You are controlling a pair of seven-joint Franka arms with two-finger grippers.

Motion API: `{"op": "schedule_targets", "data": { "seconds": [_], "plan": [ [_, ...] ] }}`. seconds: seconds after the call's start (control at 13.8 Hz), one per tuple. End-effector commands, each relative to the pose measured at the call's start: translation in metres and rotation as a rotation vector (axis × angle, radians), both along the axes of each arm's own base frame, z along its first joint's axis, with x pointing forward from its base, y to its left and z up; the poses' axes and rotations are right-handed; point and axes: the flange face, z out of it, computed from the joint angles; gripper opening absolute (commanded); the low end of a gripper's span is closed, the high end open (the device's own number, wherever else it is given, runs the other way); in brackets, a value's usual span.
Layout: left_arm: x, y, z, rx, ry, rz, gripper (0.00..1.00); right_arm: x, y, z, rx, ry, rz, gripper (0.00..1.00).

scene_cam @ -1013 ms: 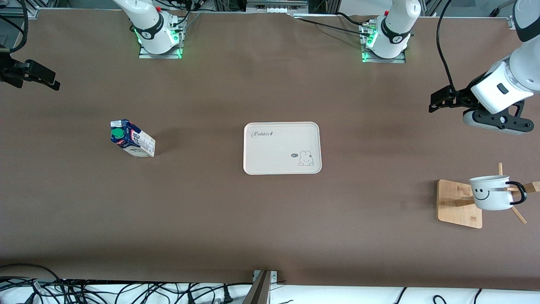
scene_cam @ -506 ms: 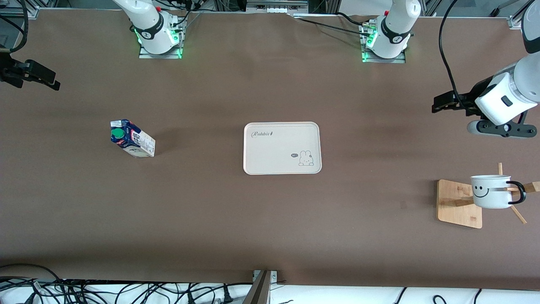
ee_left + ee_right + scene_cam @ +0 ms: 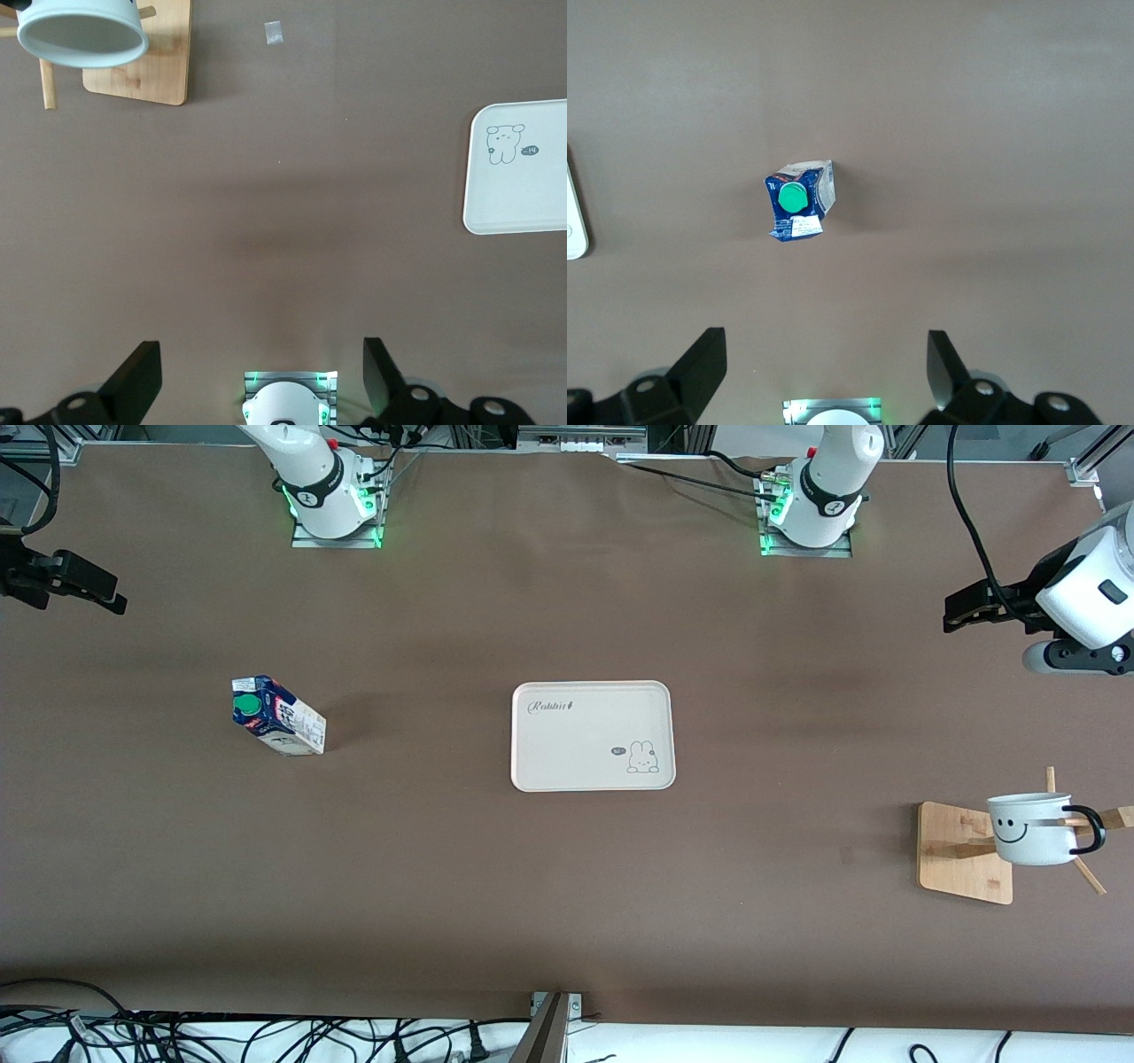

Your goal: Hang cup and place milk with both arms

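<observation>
Left pincer: raised over bare bench at the left arm's end, fingers spread wide apart, nothing between them; right pincer: raised over the bench edge at the right arm's end, fingers likewise spread apart and empty; cup: white mug with black smiley face and thin black loop handle, hung by that handle on a peg of the wooden rack, clear of the bench surface, mouth turned upward and outward as the left wrist view shows; the rack stands on a square wooden base at the left arm's end, nearer to the front camera than the left pincer's station; milk: dark-blue and white gable-top carton with round green cap, standing upright on the bench toward the right arm's end, well apart from both pincers and from the tray; the tray: pale, rectangular, rounded corners, rabbit drawing and script lettering, lying flat at mid-bench between carton and rack, nothing on it.
</observation>
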Motion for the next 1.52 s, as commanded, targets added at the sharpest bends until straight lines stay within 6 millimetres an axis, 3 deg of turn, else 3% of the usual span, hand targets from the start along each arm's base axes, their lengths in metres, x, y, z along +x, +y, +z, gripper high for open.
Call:
{"op": "schedule_targets", "data": {
  "seconds": [0.0,0.14,0.43,1.45],
  "plan": [
    [0.002,-0.004,0.006,0.016,-0.014,-0.002,1.0,0.001,0.002,0.006,0.01,0.004,-0.011,1.0],
    [0.004,-0.006,0.005,-0.015,-0.038,-0.005,1.0,0.001,-0.002,0.004,0.011,0.007,-0.009,1.0],
    [-0.016,-0.002,-0.012,-0.02,-0.122,0.004,1.0,0.001,0.0,0.004,0.011,0.007,-0.006,1.0],
    [-0.02,0.017,-0.033,-0.041,-0.265,0.045,1.0,0.001,-0.002,0.004,0.01,0.007,-0.008,1.0]
  ]
}}
